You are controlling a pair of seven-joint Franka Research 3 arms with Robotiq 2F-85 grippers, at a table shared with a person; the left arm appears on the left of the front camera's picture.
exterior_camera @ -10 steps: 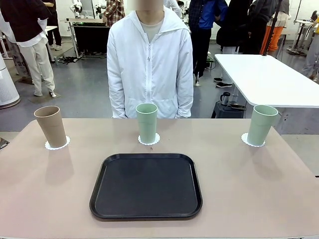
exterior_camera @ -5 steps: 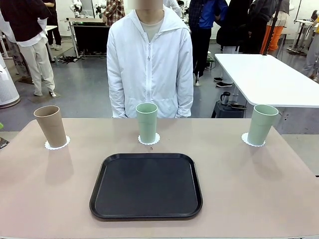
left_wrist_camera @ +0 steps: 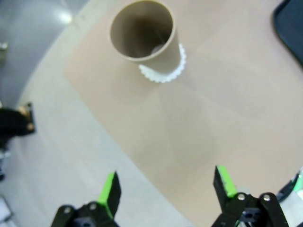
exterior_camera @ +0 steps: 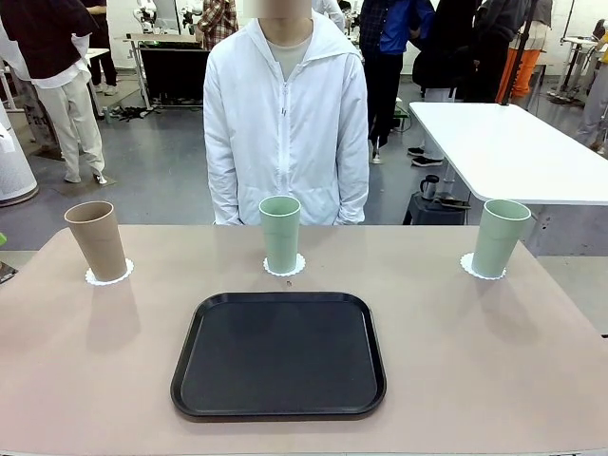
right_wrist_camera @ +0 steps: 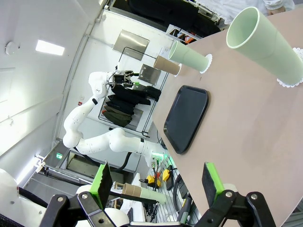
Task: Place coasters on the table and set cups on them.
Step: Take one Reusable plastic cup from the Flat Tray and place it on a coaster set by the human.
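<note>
Left gripper (left_wrist_camera: 164, 187) wide, empty, off to the side of tan cup (left_wrist_camera: 144, 32); right gripper (right_wrist_camera: 155, 182) wide, empty. I count three cups on coasters (exterior_camera: 109, 275), tray (exterior_camera: 279, 356) bare.

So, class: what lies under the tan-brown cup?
A white scalloped coaster lies under the tan-brown cup; its rim pokes out, its middle is covered.

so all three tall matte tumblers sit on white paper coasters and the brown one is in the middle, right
Not quite. The tan-brown tall matte tumbler stands at the robot's left end; a pale mint green tumbler holds the middle. All three do sit on scalloped white paper coasters, as the front view shows.
</note>
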